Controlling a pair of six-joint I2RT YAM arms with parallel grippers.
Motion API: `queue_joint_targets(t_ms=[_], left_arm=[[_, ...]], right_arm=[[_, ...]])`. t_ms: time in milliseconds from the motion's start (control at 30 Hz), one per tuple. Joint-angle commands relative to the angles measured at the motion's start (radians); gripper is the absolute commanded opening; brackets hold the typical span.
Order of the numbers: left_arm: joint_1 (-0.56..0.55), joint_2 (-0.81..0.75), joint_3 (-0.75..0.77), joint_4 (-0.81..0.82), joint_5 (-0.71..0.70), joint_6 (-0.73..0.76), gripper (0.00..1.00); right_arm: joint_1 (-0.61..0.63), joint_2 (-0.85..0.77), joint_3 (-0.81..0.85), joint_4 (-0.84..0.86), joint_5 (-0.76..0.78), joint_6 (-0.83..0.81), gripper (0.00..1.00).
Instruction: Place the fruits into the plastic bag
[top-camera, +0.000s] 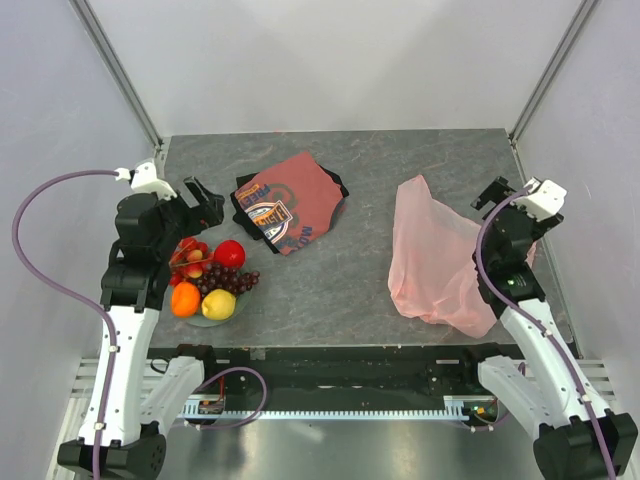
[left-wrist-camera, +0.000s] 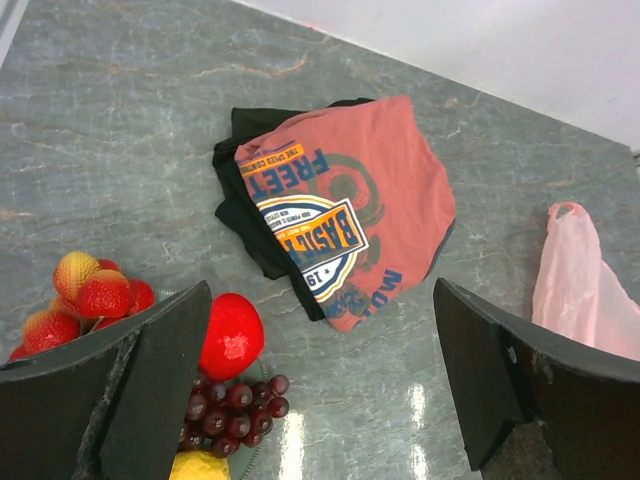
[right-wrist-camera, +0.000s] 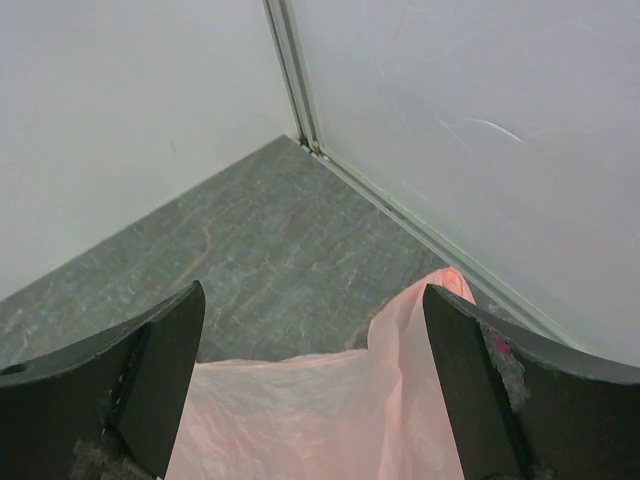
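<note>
The fruits lie on a pale green plate (top-camera: 199, 321) at the left: a red apple (top-camera: 229, 253), an orange (top-camera: 185, 299), a yellow lemon (top-camera: 218, 305), purple grapes (top-camera: 228, 281) and strawberries (top-camera: 189, 256). The left wrist view shows the apple (left-wrist-camera: 232, 335), grapes (left-wrist-camera: 232, 408) and strawberries (left-wrist-camera: 95, 293). My left gripper (top-camera: 200, 200) is open and empty, above and just behind the plate. The pink plastic bag (top-camera: 435, 258) lies flat at the right. My right gripper (top-camera: 497, 196) is open and empty over the bag's far right edge (right-wrist-camera: 330, 410).
A folded red printed cloth (top-camera: 290, 203) over a dark garment lies at the back centre, also in the left wrist view (left-wrist-camera: 345, 210). White walls enclose the table; a corner rail (right-wrist-camera: 300, 90) stands near the right gripper.
</note>
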Motion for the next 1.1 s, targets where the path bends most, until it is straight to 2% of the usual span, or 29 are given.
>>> queue_joint_targets(t_ms=[0,67,167,267,467,600,667,733,833,867,933,1067], left_arm=[[0.006,-0.002,0.049,0.001,-0.066,-0.022,0.99],[0.006,-0.008,0.046,-0.002,-0.11,-0.05,0.99],[0.006,-0.009,0.051,0.0,-0.123,-0.059,0.99],[0.006,0.015,0.053,-0.002,-0.106,-0.018,0.99],[0.008,0.046,0.053,0.013,-0.049,-0.036,0.99],[0.009,0.061,0.037,0.062,0.026,-0.047,0.99],[0.011,0.078,0.03,0.079,0.06,-0.056,0.99],[0.011,0.108,0.031,0.081,0.076,-0.068,0.99],[0.012,0.136,0.033,0.087,0.106,-0.053,0.99],[0.012,0.139,0.031,0.09,0.113,-0.045,0.99],[0.012,0.144,0.03,0.095,0.135,-0.024,0.98],[0.011,0.15,0.019,0.116,0.185,-0.004,0.98]], right_arm=[[-0.001,0.013,0.087,-0.087,-0.026,0.015,0.98],[0.001,0.054,0.157,-0.189,-0.12,0.006,0.98],[-0.001,0.122,0.254,-0.289,-0.147,0.021,0.98],[-0.001,0.153,0.291,-0.305,-0.119,0.042,0.98],[0.001,0.223,0.349,-0.324,-0.184,0.055,0.98],[-0.001,0.275,0.36,-0.334,-0.348,0.081,0.96],[0.008,0.32,0.368,-0.347,-0.481,0.122,0.88],[0.034,0.387,0.386,-0.389,-0.521,0.15,0.84],[0.14,0.497,0.435,-0.484,-0.5,0.161,0.82],[0.201,0.53,0.452,-0.517,-0.441,0.165,0.82],[0.248,0.619,0.502,-0.617,-0.393,0.179,0.82],[0.317,0.696,0.523,-0.705,-0.33,0.236,0.82]])
